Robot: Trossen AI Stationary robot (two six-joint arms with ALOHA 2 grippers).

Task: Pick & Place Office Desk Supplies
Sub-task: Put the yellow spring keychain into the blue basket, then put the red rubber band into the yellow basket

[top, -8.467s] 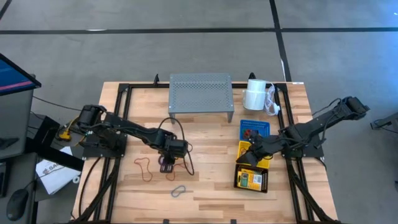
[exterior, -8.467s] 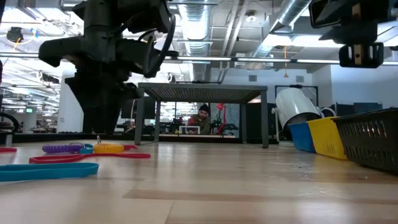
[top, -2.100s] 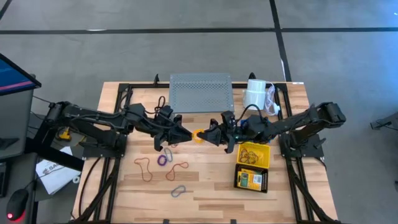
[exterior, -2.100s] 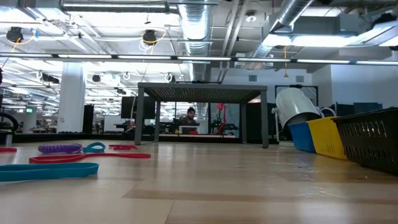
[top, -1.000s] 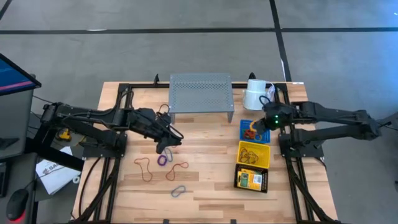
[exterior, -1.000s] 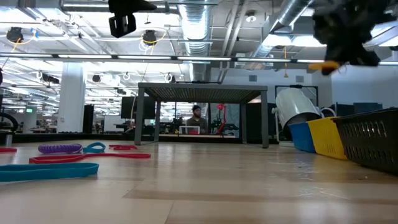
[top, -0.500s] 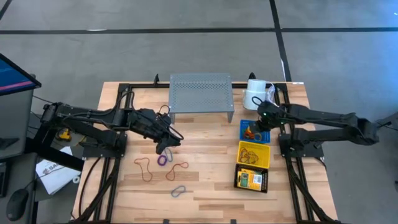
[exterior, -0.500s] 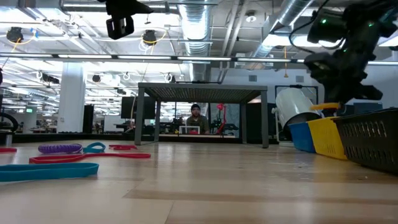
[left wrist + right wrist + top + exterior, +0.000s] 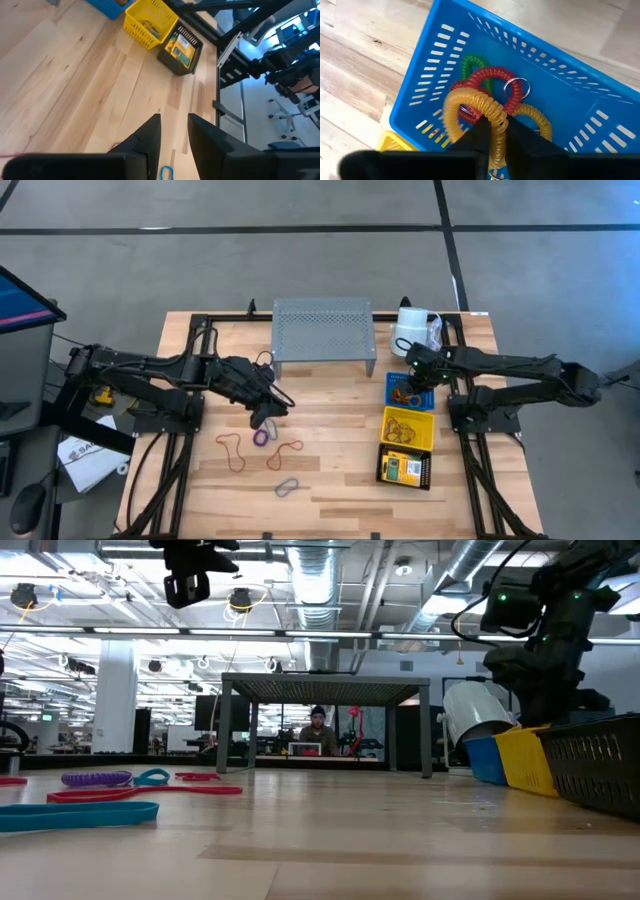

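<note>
My right gripper (image 9: 413,383) points down into the blue basket (image 9: 424,380) at the table's right and is shut on an orange coil loop (image 9: 470,102). Red (image 9: 492,75) and green (image 9: 470,64) coil loops lie under it in the basket (image 9: 440,45). My left gripper (image 9: 266,418) hangs open above the table's middle left, with nothing between its fingers (image 9: 174,120). Below and near it, red (image 9: 233,450), purple (image 9: 262,436) and grey (image 9: 288,486) loops lie flat on the wood. My right gripper pinches one strand of the orange coil loop (image 9: 496,116) between its two fingertips, coming from above and pointing down. The rest of the loop lies on the red and green loops in the blue basket.
A yellow basket (image 9: 408,428) and a black basket (image 9: 405,468) with a crayon box stand in a row nearer than the blue one. A grey perforated shelf (image 9: 323,330) and a white mug-like container (image 9: 410,332) stand at the far edge. Bare wood lies between the arms.
My right gripper has come down from above the blue basket into it, tipping more steeply downward, and the orange loop that hung below it now rests on the loops in the basket.
</note>
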